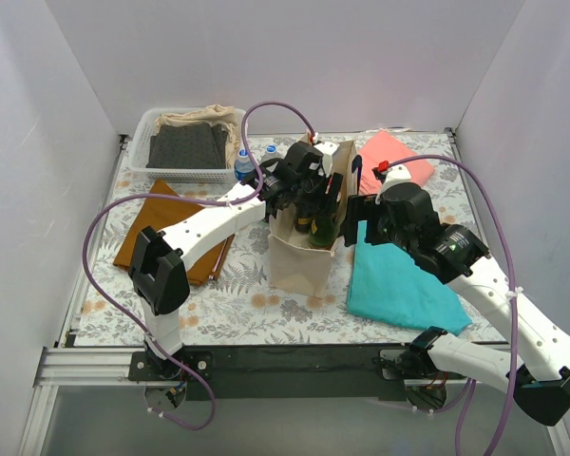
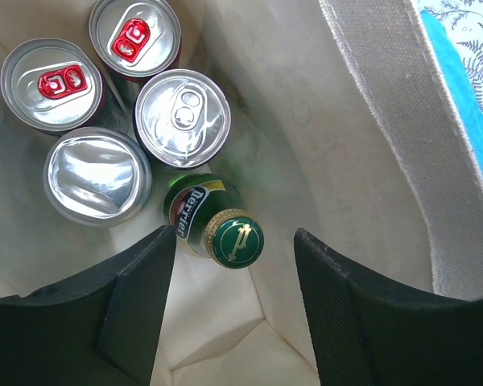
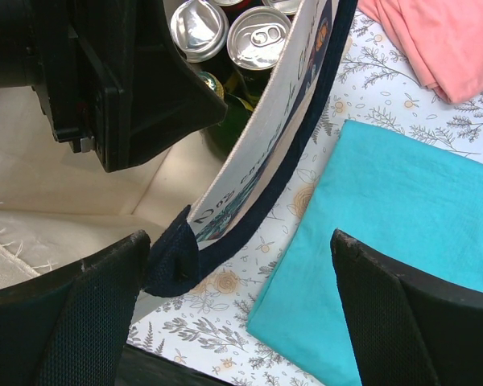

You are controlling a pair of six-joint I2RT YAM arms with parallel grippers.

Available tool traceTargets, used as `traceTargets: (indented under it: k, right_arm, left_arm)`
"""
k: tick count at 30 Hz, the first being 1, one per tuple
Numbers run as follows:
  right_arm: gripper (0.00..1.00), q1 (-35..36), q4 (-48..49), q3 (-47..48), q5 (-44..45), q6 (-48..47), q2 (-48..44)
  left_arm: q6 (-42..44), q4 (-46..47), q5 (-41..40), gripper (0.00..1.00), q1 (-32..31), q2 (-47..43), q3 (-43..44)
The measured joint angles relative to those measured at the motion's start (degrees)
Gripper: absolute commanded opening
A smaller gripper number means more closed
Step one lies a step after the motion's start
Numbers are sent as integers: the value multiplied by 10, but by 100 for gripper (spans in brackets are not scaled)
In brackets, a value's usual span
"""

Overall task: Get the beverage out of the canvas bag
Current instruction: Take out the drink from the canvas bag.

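Green capped glass bottle [image 2: 195, 211], upright in tall beige canvas bag [image 1: 299, 261] beside four aluminium cans [image 2: 181, 117]; left hand [image 2: 233, 232] straddles its cap, spread and unclamped, ready to grip; right hand [image 3: 240, 240], wide apart, flanks navy handle [image 3: 266, 193], likely to steady bag.

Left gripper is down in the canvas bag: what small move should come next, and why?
Probably close the left gripper on the green bottle: its cap sits roughly centred between the open jaws, untouched, and the four cans stand off to one side in the canvas bag.
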Motion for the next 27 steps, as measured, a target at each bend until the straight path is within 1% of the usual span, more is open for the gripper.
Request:
traceTargets:
  k: [13,14,19,27]
  right_arm:
    - [98,-4,0,0,2,0,0]
    - [98,-5,0,0,2,0,0]
    - [98,-6,0,0,2,-1,0]
    - [98,-8,0,0,4,-4,0]
  left_arm:
    - [-2,6,0,57,-5,18,0]
    - [-2,6,0,55,-6,18,0]
    - [-2,8,-1,52,-7,19,0]
    - [-2,8,-1,52,-8,19,-1]
